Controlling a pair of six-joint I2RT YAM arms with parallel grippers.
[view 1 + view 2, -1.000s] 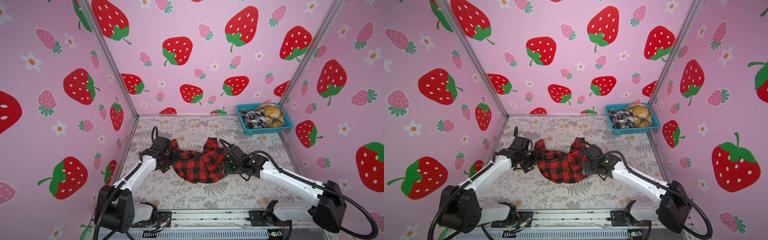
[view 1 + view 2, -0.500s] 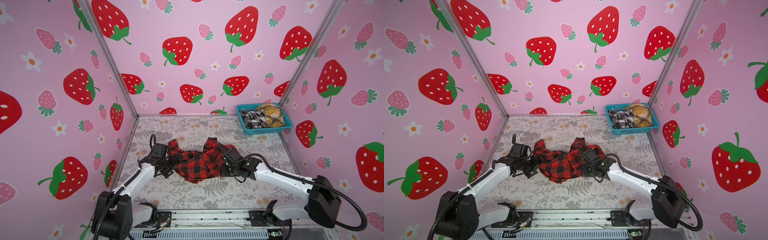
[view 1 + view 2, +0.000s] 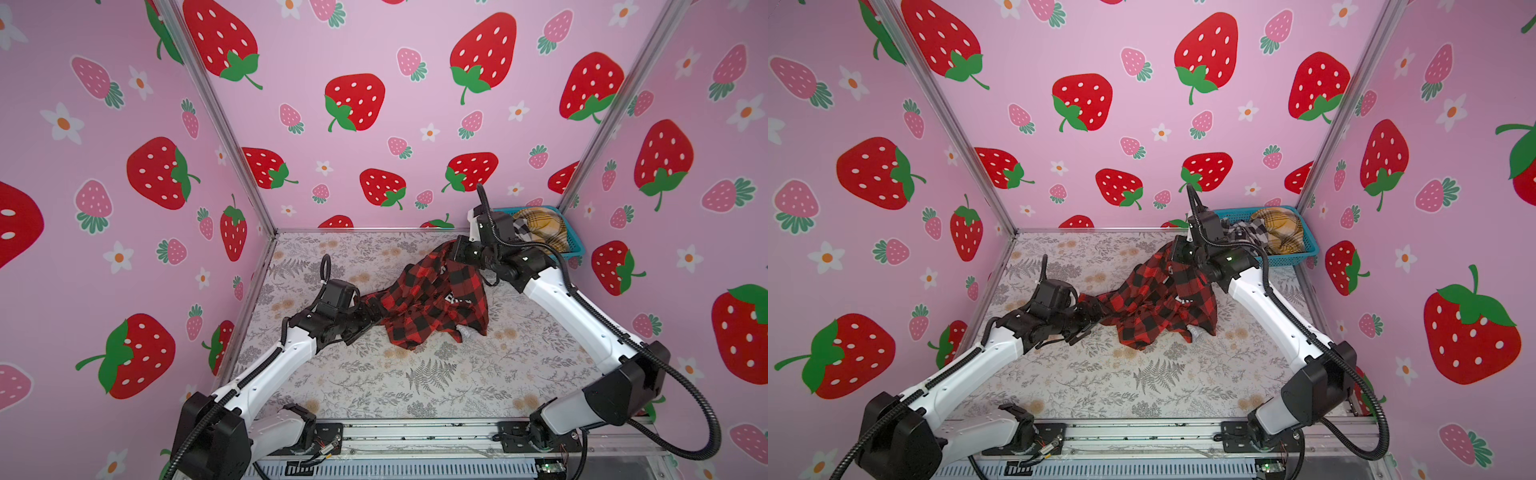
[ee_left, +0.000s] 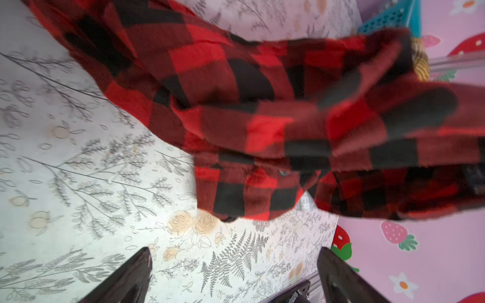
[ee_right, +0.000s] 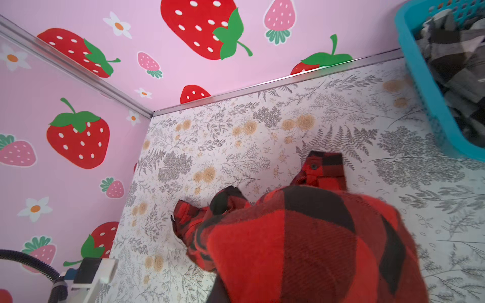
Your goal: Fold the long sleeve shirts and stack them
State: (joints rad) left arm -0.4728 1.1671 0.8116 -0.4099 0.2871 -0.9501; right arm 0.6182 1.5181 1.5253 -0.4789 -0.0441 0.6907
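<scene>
The right tool, clenched on the red shirt's far end, holds it raised near the basket so the cloth drapes onto the middle of the tabletop, while the left tool, released, sits low beside the left end, likely to spread it.

I find the basket in the worktop's far right corner, a heap of shirts in it. The loose shirt lies mid-worktop, left of the basket, between my left gripper and my right gripper.
</scene>
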